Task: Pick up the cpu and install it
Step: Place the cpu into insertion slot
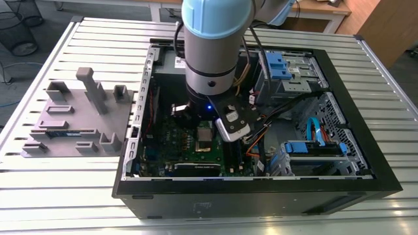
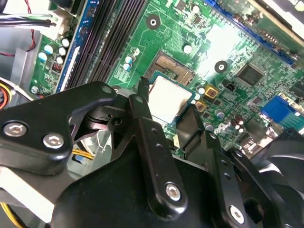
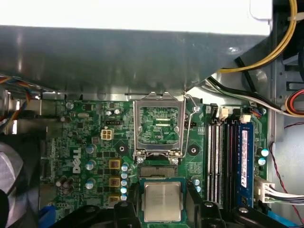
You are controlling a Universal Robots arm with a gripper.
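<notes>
The cpu [image 3: 162, 201], a small square chip with a shiny silver top, sits between my gripper's [image 3: 162, 211] two black fingers [image 3: 127, 209], which are shut on its sides. In the second wrist view the cpu [image 2: 167, 99] hangs just over the green motherboard [image 2: 237, 42], next to the bare socket [image 2: 172, 68], with the gripper [image 2: 168, 108] around it. The silver socket frame [image 3: 159, 124] stands flipped open beyond the socket [image 3: 156, 171]. In the exterior view my arm [image 1: 209, 49] reaches down into the open computer case [image 1: 261, 193].
Memory slots [image 3: 219, 159] and a blue stick [image 3: 244, 156] run beside the socket. Yellow and black cables [image 3: 266, 57] and a metal wall [image 3: 118, 57] crowd the far side. A grey tray [image 1: 72, 122] with a green memory stick [image 1: 65, 132] lies at the exterior view's left.
</notes>
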